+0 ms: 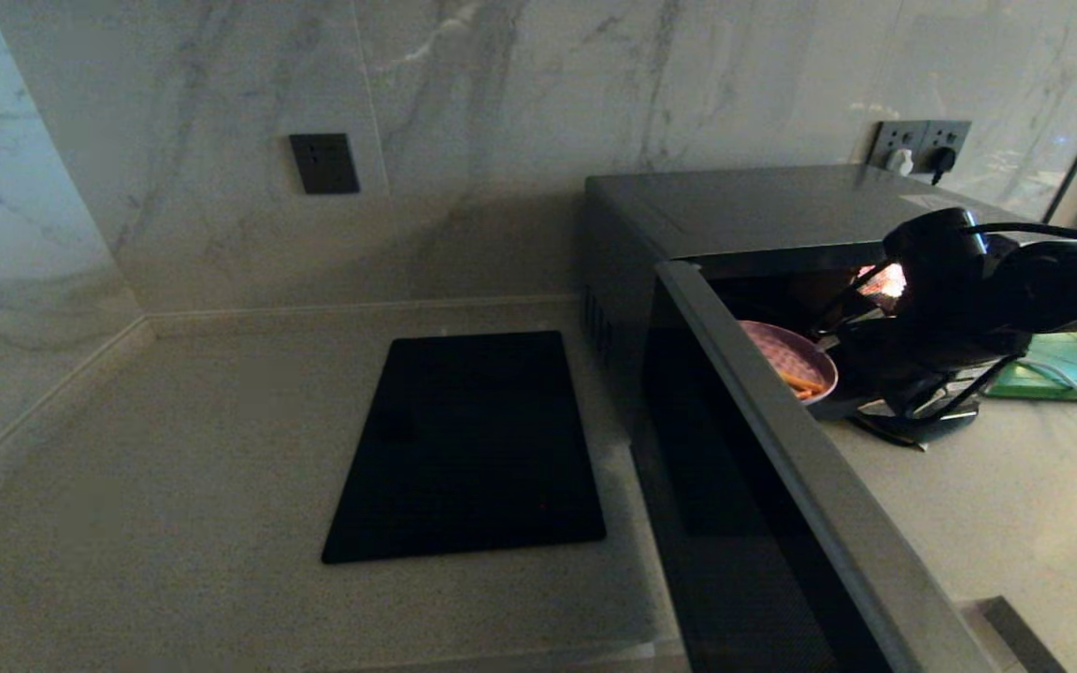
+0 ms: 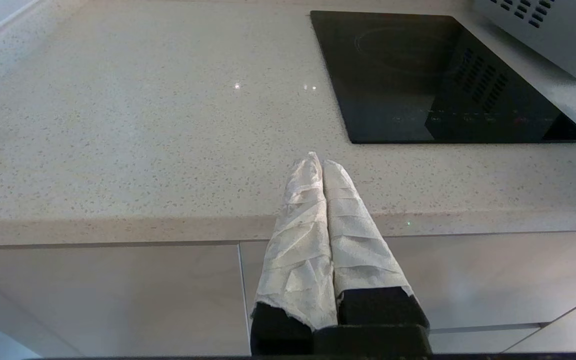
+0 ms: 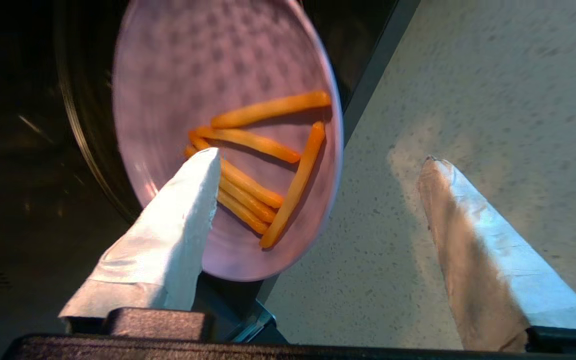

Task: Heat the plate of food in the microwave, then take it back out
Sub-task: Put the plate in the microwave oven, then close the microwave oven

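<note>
1. The plate of food, a lavender dish holding orange-yellow sticks, sits at the front edge of the open microwave, its rim jutting past the sill.
2. The right claw is spread wide, one finger over the plate, the other over the worktop.
3. The left claw hangs closed and empty by the worktop's edge.

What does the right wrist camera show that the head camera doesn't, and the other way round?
Only the right wrist view shows the right pincer open, one fingertip over the plate, the other over the countertop, and each orange stick on the plate. Only the head view shows the whole microwave with its door swung open, the black cooktop, the green board and the wall sockets. Both show the lavender plate at the microwave's opening, sticking out past its front edge.
</note>
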Tool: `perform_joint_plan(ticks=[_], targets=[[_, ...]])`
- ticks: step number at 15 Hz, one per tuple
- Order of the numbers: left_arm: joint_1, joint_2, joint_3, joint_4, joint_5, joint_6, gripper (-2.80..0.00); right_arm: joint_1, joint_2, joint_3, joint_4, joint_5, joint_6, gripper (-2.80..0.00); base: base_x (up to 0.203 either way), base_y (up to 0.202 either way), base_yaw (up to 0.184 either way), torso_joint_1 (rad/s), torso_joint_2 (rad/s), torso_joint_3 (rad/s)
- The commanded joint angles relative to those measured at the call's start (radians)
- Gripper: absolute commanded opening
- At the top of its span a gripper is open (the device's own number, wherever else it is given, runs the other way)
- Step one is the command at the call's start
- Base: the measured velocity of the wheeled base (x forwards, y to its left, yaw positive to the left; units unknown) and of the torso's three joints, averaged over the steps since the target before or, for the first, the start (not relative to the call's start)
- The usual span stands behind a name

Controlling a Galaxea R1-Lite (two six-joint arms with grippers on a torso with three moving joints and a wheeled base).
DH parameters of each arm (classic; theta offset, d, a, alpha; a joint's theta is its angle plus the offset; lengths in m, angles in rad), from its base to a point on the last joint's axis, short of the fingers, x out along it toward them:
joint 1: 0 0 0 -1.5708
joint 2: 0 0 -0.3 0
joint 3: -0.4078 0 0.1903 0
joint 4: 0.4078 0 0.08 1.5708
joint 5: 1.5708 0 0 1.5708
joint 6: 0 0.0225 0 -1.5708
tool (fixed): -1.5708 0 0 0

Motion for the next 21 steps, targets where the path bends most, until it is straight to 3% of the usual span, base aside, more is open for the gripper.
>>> perform_joint_plan(ticks=[1, 8, 9, 13, 17, 21], targets=[[0.0, 0.001, 0.0, 0.0, 0.0, -0.001, -2.8, -0.003, -0.04, 0.024, 0.005, -0.009, 0.005, 0.0, 0.0, 0.0, 0.0, 0.0, 0.0, 0.0], [0.0, 0.0, 0.0, 0.0, 0.0, -0.001, -2.8, -0.003, -0.164, 0.155, 0.006, -0.043, -0.018, 0.0, 0.0, 0.0, 0.0, 0.0, 0.0, 0.0], [0.0, 0.0, 0.0, 0.0, 0.0, -0.001, -2.8, -0.003, -0.192, 0.173, 0.009, -0.057, -0.028, -2.8, 0.0, 0.0, 0.0, 0.0, 0.0, 0.0], [0.0, 0.001, 0.0, 0.0, 0.0, -0.001, -2.8, -0.006, -0.329, 0.259, 0.048, -0.137, -0.113, -2.8, 0.0, 0.0, 0.0, 0.0, 0.0, 0.0], [0.0, 0.0, 0.0, 0.0, 0.0, -0.001, -2.8, -0.044, -0.519, 0.292, 0.14, -0.212, -0.282, -2.8, 0.0, 0.0, 0.0, 0.0, 0.0, 0.0], [0.0, 0.001, 0.0, 0.0, 0.0, -0.001, -2.8, -0.025, -0.663, 0.104, 0.41, -0.203, -0.459, -2.8, 0.0, 0.0, 0.0, 0.0, 0.0, 0.0]])
